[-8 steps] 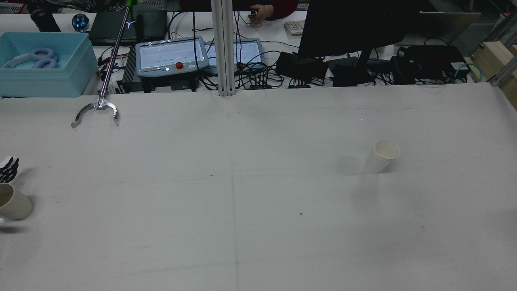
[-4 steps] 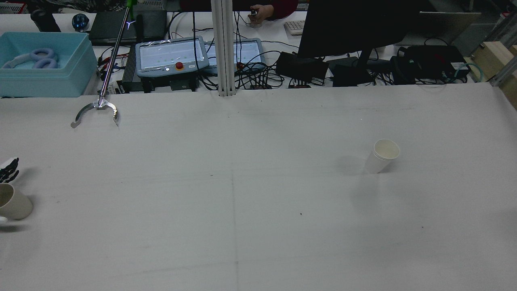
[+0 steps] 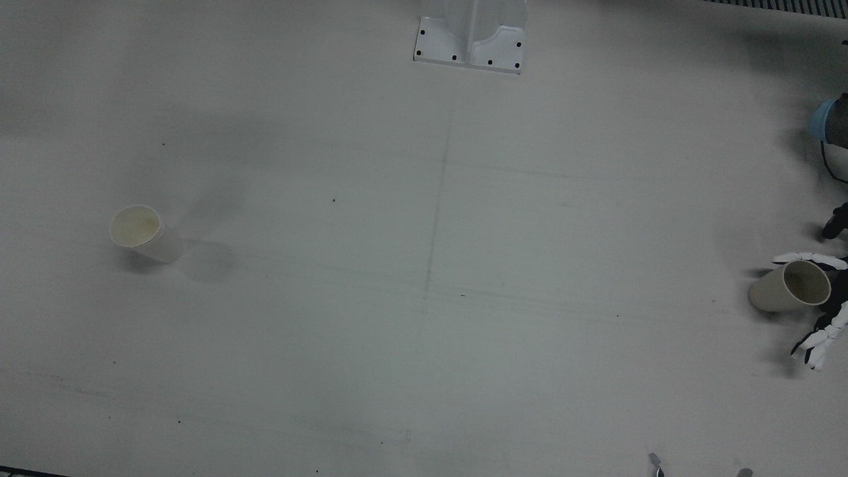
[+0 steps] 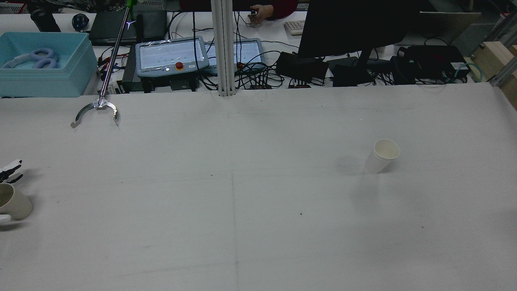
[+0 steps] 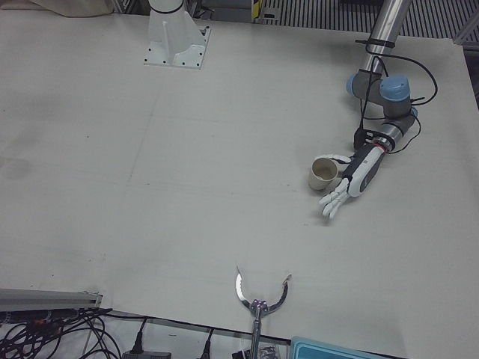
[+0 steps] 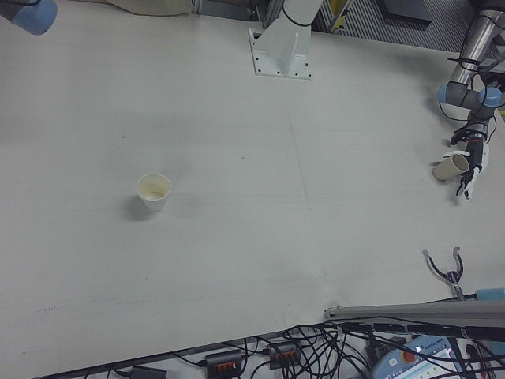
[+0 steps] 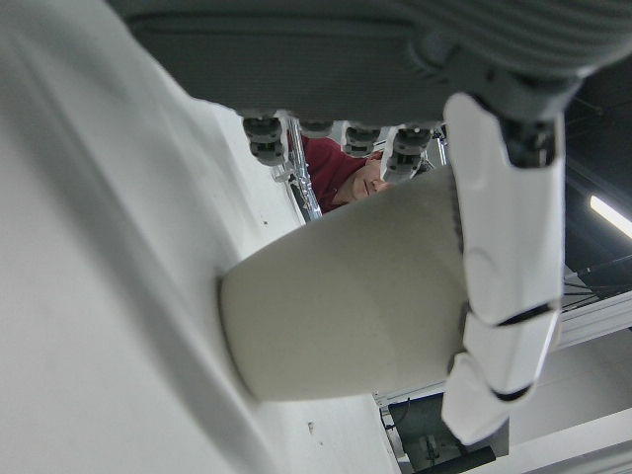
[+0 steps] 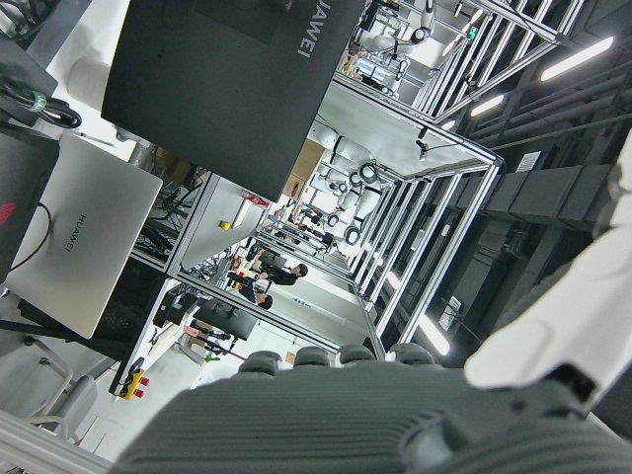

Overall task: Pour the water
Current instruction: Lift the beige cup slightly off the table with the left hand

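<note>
Robotics lab: teach pendants (image 4: 171, 56), cabling.

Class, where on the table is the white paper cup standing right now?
In the rear view the white paper cup stands alone on the table's right half, far from the beige cup beside the left hand.

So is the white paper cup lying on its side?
No, the white paper cup stands upright on the table with its open mouth facing up.

White-segmented fingers (image 5: 334, 203); grey arm (image 5: 380, 37), blue joint caps (image 5: 396, 87)
</note>
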Controlling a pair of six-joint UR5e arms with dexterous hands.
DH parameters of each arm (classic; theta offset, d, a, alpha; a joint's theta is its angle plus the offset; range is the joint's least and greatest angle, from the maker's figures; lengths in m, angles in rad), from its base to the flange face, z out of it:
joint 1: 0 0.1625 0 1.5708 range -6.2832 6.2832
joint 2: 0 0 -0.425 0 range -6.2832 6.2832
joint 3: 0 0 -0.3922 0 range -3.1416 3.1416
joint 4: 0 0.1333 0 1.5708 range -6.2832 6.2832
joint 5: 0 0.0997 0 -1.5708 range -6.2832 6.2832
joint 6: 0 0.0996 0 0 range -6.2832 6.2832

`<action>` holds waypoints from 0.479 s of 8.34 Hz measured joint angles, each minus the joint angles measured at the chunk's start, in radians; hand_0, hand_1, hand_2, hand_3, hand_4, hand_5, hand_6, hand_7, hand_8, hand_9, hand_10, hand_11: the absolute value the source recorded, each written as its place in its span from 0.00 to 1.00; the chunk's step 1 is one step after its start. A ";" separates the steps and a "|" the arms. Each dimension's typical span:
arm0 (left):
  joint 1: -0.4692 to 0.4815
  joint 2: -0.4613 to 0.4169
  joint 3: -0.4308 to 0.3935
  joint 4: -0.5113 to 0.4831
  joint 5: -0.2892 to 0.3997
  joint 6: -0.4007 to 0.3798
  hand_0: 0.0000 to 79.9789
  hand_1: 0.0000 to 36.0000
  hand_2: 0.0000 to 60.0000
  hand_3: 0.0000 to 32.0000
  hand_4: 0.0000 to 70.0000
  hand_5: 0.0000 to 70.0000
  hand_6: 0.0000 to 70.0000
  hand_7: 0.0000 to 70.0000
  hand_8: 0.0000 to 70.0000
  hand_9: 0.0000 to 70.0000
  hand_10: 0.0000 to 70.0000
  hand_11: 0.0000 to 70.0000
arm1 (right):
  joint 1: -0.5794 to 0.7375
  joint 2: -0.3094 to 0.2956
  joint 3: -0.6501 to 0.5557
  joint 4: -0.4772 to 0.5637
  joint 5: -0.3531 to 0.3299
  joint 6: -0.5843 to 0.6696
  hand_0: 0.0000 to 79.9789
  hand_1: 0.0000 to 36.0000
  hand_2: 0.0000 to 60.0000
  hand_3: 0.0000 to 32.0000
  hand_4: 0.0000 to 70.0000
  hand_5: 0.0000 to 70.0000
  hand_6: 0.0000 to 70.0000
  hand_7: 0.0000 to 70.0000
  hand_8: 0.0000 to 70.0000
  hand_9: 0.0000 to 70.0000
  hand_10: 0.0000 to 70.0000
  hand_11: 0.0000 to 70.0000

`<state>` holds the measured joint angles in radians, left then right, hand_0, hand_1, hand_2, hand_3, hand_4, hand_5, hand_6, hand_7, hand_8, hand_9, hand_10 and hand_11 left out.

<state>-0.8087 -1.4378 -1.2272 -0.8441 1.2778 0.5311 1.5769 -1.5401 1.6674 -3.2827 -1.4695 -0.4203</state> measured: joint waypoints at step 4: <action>-0.001 0.000 0.000 0.013 0.000 -0.006 0.69 0.67 0.33 0.00 0.26 0.36 0.16 0.29 0.05 0.12 0.21 0.33 | 0.002 0.000 0.000 0.000 0.000 0.000 0.34 0.25 0.32 0.00 0.01 0.00 0.00 0.00 0.00 0.00 0.00 0.00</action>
<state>-0.8097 -1.4374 -1.2268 -0.8312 1.2778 0.5256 1.5793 -1.5401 1.6673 -3.2827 -1.4695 -0.4204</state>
